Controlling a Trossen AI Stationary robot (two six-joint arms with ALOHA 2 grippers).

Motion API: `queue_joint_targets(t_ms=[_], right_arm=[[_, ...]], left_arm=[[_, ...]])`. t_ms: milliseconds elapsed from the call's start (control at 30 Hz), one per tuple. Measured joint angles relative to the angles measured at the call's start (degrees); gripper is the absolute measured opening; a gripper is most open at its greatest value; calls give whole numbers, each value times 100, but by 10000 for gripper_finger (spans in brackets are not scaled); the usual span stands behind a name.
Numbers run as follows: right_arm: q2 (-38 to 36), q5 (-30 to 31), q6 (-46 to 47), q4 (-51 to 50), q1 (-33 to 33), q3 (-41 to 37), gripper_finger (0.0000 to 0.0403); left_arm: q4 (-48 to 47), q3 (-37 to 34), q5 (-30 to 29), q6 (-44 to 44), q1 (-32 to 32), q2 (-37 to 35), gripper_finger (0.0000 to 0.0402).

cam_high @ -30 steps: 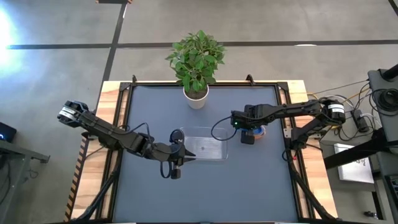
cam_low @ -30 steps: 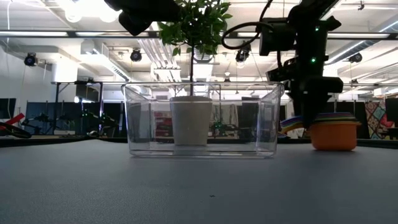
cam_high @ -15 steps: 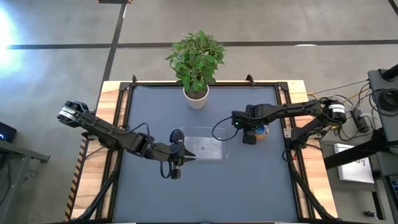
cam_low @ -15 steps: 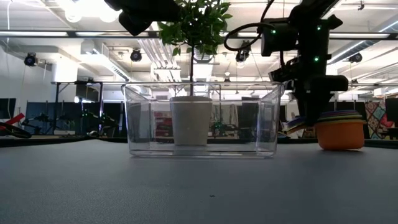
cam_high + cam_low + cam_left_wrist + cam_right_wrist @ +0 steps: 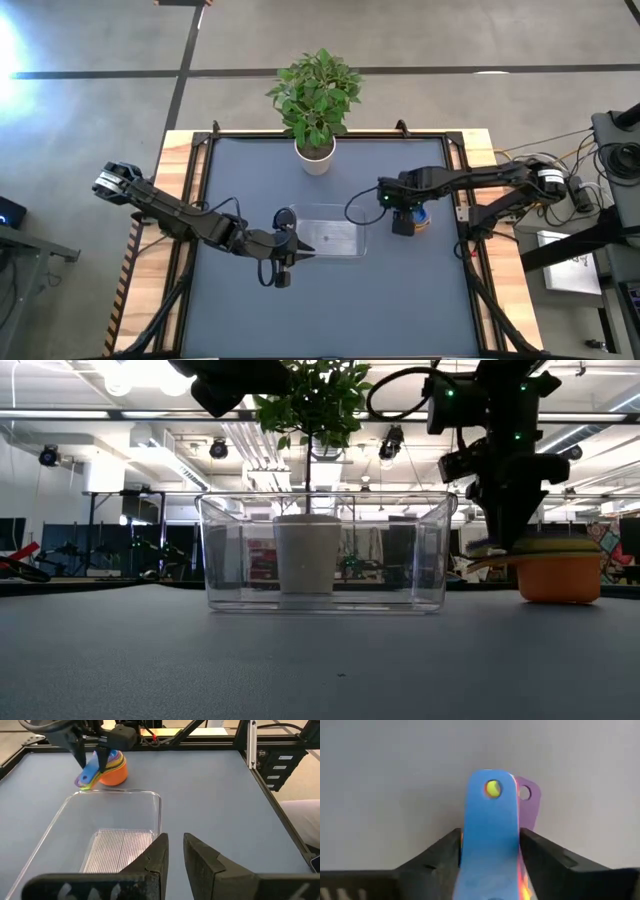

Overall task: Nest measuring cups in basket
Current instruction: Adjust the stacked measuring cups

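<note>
The measuring cups [image 5: 558, 575] are nested in one stack, the orange one outermost, standing on the table to the right of the basket [image 5: 330, 207]. Their flat handles [image 5: 89, 772] fan out toward the basket, blue on top and purple beneath. My right gripper [image 5: 402, 222] points down and is shut on these handles. The clear basket [image 5: 240, 550] rests flat on the table with nothing in it. My left gripper [image 5: 176, 852] hangs above the basket's near left corner, its fingers all but shut with nothing between them. My right gripper pinches the stacked handles [image 5: 490, 820] between its two fingers, one finger on each long edge, partway along them. The fingers come from above, pointing down, and lie across the handles. The orange cup's base [image 5: 560, 598] appears to sit on the table; the handles slant slightly.
A white pot [image 5: 316, 155] with a green plant stands behind the basket near the table's far edge. Bare dark tabletop lies in front of the basket and to the right of the cups.
My right gripper has gone a little toward the table's right edge and upward, keeping its hold on the handles. The stack of cups has slid with it, away from the basket. My left arm has kept still.
</note>
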Motion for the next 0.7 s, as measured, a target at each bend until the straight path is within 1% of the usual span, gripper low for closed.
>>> queue_joint_targets(t_ms=[167, 300, 433, 600, 700], right_arm=[[-5, 123, 67, 114, 1, 0, 261], [-5, 165, 345, 412, -1, 0, 299], [46, 126, 726, 562, -53, 0, 325], [362, 124, 727, 507, -86, 0, 351], [598, 159, 695, 510, -140, 0, 358]], left_arm=[[0, 0, 1, 2, 0, 0, 40], [-4, 0, 0, 6, 0, 0, 40], [-11, 0, 1, 9, 0, 0, 40], [-34, 0, 1, 11, 0, 0, 40], [-44, 0, 2, 11, 1, 6, 40]])
